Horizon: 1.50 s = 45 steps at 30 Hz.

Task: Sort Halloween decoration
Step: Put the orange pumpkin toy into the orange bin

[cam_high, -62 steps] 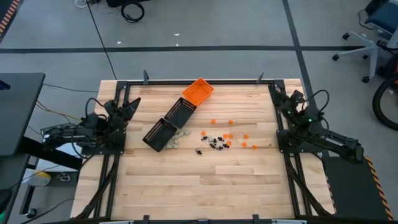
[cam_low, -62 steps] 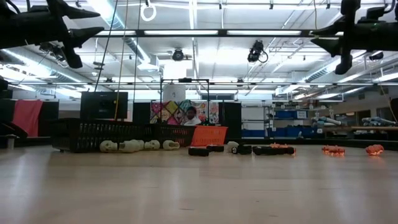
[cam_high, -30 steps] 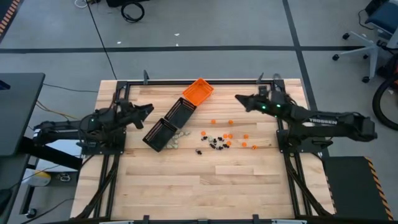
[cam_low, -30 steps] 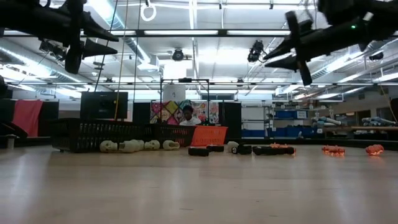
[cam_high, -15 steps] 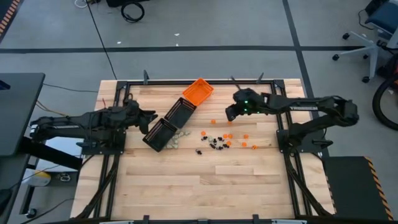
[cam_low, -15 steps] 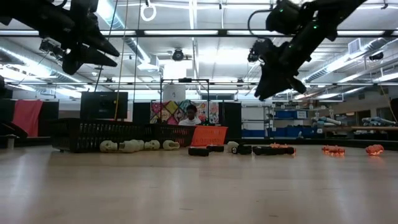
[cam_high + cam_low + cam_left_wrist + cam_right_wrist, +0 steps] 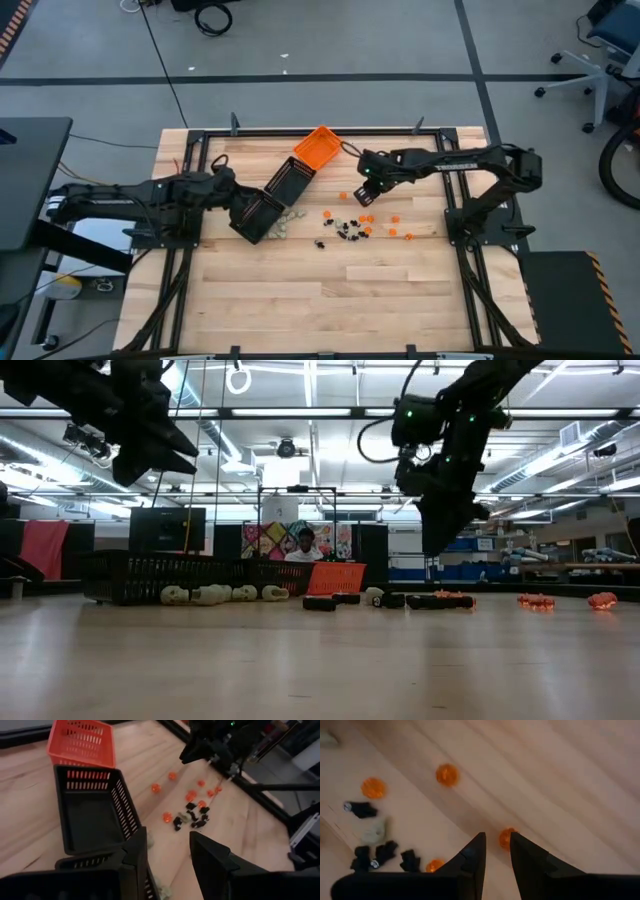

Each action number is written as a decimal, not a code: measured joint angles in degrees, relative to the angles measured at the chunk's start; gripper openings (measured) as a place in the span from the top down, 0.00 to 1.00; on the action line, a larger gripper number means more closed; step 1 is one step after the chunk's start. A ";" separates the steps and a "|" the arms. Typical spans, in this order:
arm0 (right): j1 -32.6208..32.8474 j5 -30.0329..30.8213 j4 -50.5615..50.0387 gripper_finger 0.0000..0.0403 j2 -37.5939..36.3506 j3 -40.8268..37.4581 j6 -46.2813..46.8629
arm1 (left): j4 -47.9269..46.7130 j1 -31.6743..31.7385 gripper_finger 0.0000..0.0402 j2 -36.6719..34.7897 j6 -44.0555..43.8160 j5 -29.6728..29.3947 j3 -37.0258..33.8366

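Halloween decoration (image 7: 355, 222) lies loose mid-table: orange, black and whitish trinkets, none sorted yet. Nearest the pile, the right gripper (image 7: 494, 851) hangs above an orange trinket (image 7: 505, 838), jaws narrowly parted and empty, apparently lined up to pick it. The left gripper (image 7: 167, 851) hovers at the near black tray (image 7: 92, 815), jaws apart and empty, probably waiting. Farthest, the orange tray (image 7: 318, 146) touches the second black tray's end, forming one row of sorting bins
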 joint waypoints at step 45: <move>0.03 0.61 0.07 0.62 12.51 0.13 -7.39 | -8.92 0.87 0.69 11.34 -7.33 -8.59 -0.07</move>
